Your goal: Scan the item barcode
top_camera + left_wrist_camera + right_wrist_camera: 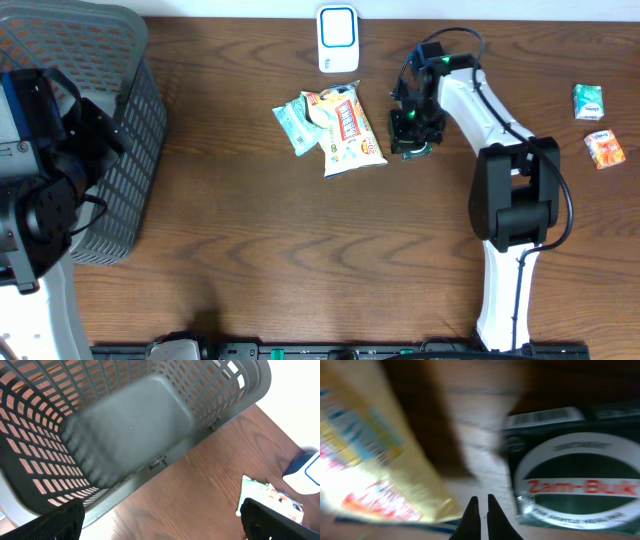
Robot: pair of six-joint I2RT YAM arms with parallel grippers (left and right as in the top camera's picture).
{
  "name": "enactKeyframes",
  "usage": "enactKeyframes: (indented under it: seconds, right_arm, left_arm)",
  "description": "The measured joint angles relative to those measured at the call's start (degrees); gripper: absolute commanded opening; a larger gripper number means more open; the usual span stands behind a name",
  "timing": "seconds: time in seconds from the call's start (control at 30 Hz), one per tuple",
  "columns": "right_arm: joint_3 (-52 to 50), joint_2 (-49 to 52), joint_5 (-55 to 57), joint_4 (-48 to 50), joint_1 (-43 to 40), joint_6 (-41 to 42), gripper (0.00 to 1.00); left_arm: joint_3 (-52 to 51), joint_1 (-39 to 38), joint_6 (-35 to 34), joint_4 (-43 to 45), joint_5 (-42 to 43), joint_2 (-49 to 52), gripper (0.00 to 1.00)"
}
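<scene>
The barcode scanner (337,38), a white and blue unit, stands at the table's far edge. A dark green Zam-Buk box (575,485) lies just right of my right gripper (483,505), with its barcode (545,417) on the upper edge. That gripper is shut, its two black tips together over bare table with nothing between them. A yellow snack bag (375,460) lies to its left. From overhead, the right gripper (410,130) hovers over the green box (416,148), right of the snack bag (350,130). My left gripper (162,525) is open by the basket, holding nothing.
A grey mesh basket (110,130) fills the left end of the table, its floor bare (130,425). A teal packet (295,120) lies beside the snack bag. A green packet (588,100) and an orange packet (604,150) lie at the far right.
</scene>
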Motion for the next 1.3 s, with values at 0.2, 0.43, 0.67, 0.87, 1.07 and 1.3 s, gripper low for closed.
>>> enactKeyframes:
  seconds: [0.2,0.43,0.67,0.87,1.07,1.3]
  right_arm:
    - [-0.31,0.0,10.25,-0.28,1.6,8.96,0.01]
    - [0.22,0.0,17.51,-0.52,0.28,15.74,0.09]
    - [7.56,0.02,20.26,-0.72,-4.35,17.75,0.47]
    - [8.15,0.0,16.46,-0.98,-8.13,17.49,0.85]
    - [6.95,0.0,16.96,-0.28,-8.07,19.67,0.91]
    - [-0.31,0.0,17.51,8.92,-7.06,24.92,0.79]
  left_arm:
    - [0.0,0.0,0.0,0.0,0.0,-0.02,0.98]
    - [0.0,0.0,0.0,0.0,0.0,-0.02,0.98]
    - [0.0,0.0,0.0,0.0,0.0,-0.02,0.98]
    - [0.0,0.0,0.0,0.02,0.0,0.0,0.98]
    - [0.0,0.0,0.0,0.0,0.02,-0.02,0.98]
    - [0.0,0.0,0.0,0.0,0.0,-0.02,0.98]
